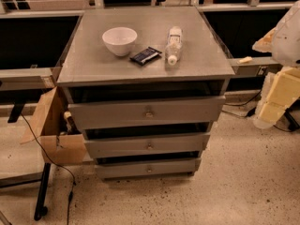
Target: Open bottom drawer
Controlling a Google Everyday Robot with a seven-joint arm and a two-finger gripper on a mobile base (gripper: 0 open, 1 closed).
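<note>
A grey cabinet with three drawer fronts stands in the middle of the camera view. The bottom drawer is the narrowest front, just above the floor, with a small round knob at its centre. A dark gap shows above its front. The mid-sized front and the widest front sit above it. My gripper is at the right edge, level with the cabinet top, well away from the bottom drawer and to its upper right.
On the cabinet top lie a white bowl, a dark packet and a plastic bottle on its side. A cardboard box and a cable are on the left. The pale yellow padded parts of my own arm are on the right.
</note>
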